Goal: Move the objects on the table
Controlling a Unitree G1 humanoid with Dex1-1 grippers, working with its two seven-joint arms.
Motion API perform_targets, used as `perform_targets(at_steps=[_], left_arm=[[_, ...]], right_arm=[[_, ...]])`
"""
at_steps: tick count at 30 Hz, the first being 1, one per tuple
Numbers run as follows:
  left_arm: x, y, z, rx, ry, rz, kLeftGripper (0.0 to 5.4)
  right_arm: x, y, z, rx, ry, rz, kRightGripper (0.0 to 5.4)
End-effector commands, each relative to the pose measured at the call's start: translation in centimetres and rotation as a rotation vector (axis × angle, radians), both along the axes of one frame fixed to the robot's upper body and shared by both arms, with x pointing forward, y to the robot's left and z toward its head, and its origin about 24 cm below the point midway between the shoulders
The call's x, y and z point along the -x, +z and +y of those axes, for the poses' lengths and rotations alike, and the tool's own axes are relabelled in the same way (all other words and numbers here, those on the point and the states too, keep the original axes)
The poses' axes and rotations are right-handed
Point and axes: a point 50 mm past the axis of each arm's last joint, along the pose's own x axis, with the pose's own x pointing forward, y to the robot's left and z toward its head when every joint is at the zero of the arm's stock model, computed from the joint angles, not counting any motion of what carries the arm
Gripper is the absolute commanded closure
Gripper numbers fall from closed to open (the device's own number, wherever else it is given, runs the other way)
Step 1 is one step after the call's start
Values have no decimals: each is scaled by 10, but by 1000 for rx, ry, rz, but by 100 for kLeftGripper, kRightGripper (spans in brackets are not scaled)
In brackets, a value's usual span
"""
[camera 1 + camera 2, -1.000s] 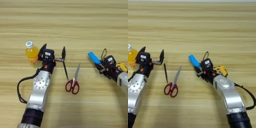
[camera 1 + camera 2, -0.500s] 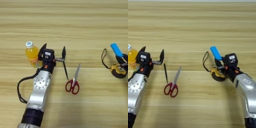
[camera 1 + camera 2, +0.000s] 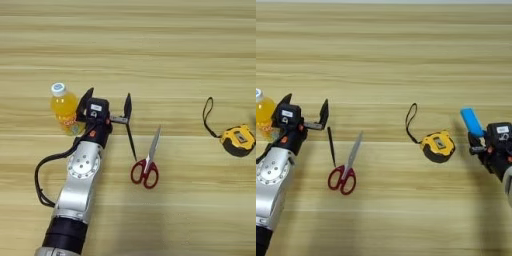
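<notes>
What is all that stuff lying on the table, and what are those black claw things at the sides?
Orange juice bottle with white cap: one, orange, upright at far left.
Thin black pen: one, black, lying left of the scissors.
Red-handled scissors: one, red handles and grey blades, centre.
Yellow-black tape measure with black strap: one, right of centre.
Blue rectangular bar: one, blue, held at far right.
Light-brown wooden table: one, under everything.
Left gripper: black, open, beside the bottle.
Right gripper: black, shut on the blue bar.
</notes>
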Motion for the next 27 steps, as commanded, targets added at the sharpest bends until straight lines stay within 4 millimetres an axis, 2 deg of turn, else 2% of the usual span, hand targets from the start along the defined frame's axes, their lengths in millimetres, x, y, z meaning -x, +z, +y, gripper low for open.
perform_targets(at_steps=[1,7,23,24,27], left_arm=[[-1,2,-1,-9,3,0,0],[0,3,-2,-9,2,0,0],[0,3,-1,-10,3,0,0],[0,3,-1,-10,3,0,0],[0,3,-1,-10,3,2,0]], right_arm=[[2,-13,3,8,-5,63,399],[8,-30,3,22,-18,146,399],[10,-40,3,48,-18,199,399],[10,-40,3,52,-21,200,363],[9,-39,3,48,-28,191,337]])
